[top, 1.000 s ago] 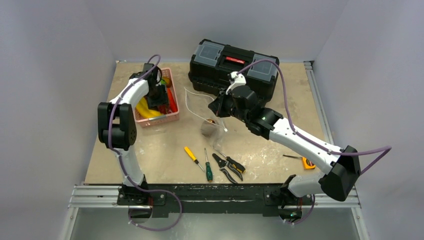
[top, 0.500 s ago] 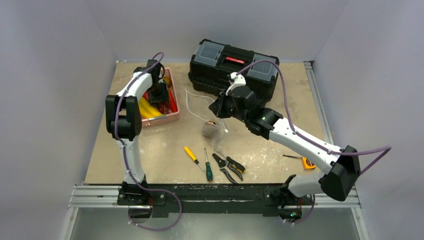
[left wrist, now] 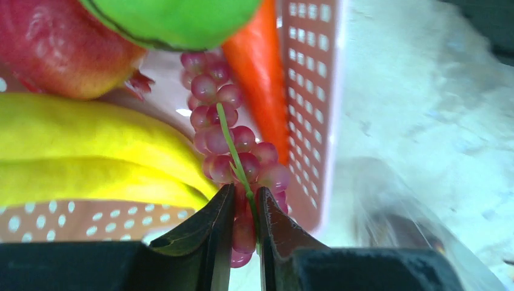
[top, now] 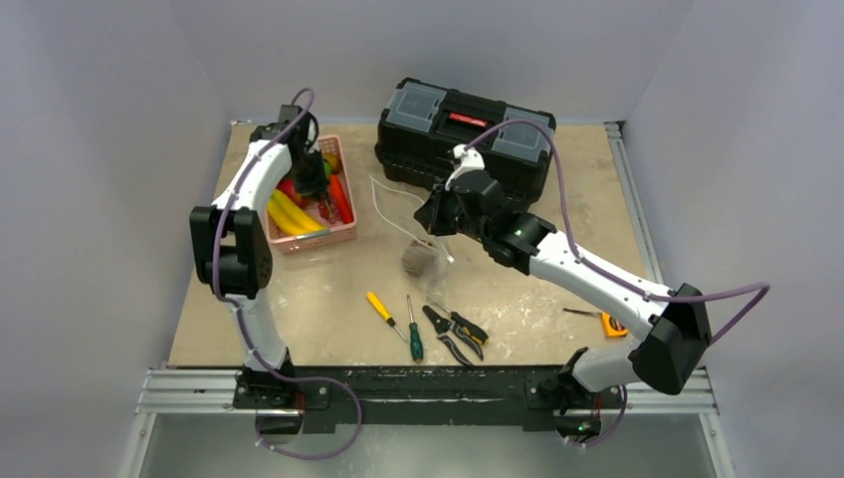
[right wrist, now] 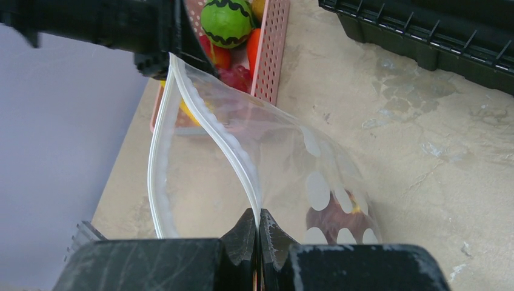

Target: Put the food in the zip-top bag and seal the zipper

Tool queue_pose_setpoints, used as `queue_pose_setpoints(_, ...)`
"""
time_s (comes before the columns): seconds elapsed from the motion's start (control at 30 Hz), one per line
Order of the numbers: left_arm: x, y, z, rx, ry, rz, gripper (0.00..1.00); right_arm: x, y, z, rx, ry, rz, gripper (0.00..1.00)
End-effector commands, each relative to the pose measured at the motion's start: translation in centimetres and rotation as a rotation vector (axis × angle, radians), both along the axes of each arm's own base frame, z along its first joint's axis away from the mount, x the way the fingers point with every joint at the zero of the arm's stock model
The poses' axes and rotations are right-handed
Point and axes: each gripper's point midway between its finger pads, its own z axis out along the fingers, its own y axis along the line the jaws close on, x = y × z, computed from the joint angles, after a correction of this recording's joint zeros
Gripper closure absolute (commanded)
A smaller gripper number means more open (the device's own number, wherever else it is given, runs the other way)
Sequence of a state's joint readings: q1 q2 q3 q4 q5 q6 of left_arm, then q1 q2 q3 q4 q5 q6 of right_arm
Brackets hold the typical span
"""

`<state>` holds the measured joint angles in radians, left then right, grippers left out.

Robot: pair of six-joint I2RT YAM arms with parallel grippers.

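Top view: pink basket (top: 311, 237) at approx. 10 o'clock on the counter (top: 518, 289), black toolbox (top: 463, 134) at 12, zip-top bag (top: 403, 214) near centre, betw. basket and toolbox. L hand (left wrist: 245, 209) is down inside the basket, closed on the purple grape bunch (left wrist: 233, 139): lower grapes and green stem are pinched betw. the tips, and the bunch lies just beside the basket wall. Other food in the basket, per L wrist view: yellow bananas (left wrist: 91, 139) at 9 o'clock of the grapes, orange carrot (left wrist: 260, 73) touching them at 1 o'clock, red fruit (left wrist: 54, 42) at 10, green striped ball (left wrist: 176, 18) at 12. R hand (right wrist: 257, 223) is closed tight on the bag's rim, pinching the zipper (right wrist: 233, 160). Bag mouth is open, the two zipper tracks are apart, and the opening faces the basket. One reddish-brown piece (right wrist: 332, 215) lies at the bag's bottom, seen through the film. Whether the bag's bottom rests on the counter: cannot tell. At 6 o'clock, close to the bag: yellow-handled screwdriver (top: 383, 311), green-handled screwdriver (top: 414, 337), pliers (top: 454, 334).
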<state>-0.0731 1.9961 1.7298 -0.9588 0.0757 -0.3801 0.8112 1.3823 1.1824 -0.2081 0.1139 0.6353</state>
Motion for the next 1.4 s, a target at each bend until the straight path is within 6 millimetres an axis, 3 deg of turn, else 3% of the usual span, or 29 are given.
queue_pose_setpoints(0.0,-0.5,-1.5,7.6,-0.1,-0.197,-0.028,1.0,0.8,0.4,2.5,0.027,-0.055,-0.01,1.0)
queue_pose_setpoints(0.2,-2.9,-4.0,12.3,-0.258,-0.366,-0.101,1.0,1.1,0.6,2.8,0.024,-0.058,-0.013,1.0)
queue_pose_setpoints(0.43,-6.4,-9.1,21.1,-0.483,-0.672,-0.349,1.0,1.8,0.5,3.5,0.011,-0.077,-0.032,1.0)
queue_pose_setpoints(0.6,-10.5,-12.4,26.1,-0.594,-0.837,-0.549,1.0,2.0,0.7,3.6,0.011,-0.079,-0.036,1.0)
queue_pose_setpoints(0.77,-14.7,-13.7,29.7,-0.618,-0.975,-0.692,1.0,2.1,0.6,3.6,0.013,-0.081,-0.042,1.0)
queue_pose_setpoints(0.93,-18.3,-15.4,32.0,-0.747,-1.032,-0.849,1.0,2.1,0.6,2.9,0.017,-0.069,-0.045,1.0)
queue_pose_setpoints(1.1,-20.3,-17.2,32.2,-0.814,-1.016,-0.944,1.0,1.9,0.6,2.7,0.023,-0.061,-0.044,1.0)
queue_pose_setpoints(1.2,-19.6,-17.4,31.6,-0.808,-0.999,-0.903,1.0,1.9,0.6,2.8,0.02,-0.061,-0.045,1.0)
queue_pose_setpoints(1.37,-16.4,-17.7,28.9,-0.776,-0.897,-0.794,1.0,1.6,0.5,3.5,0.042,-0.073,-0.036,1.0)
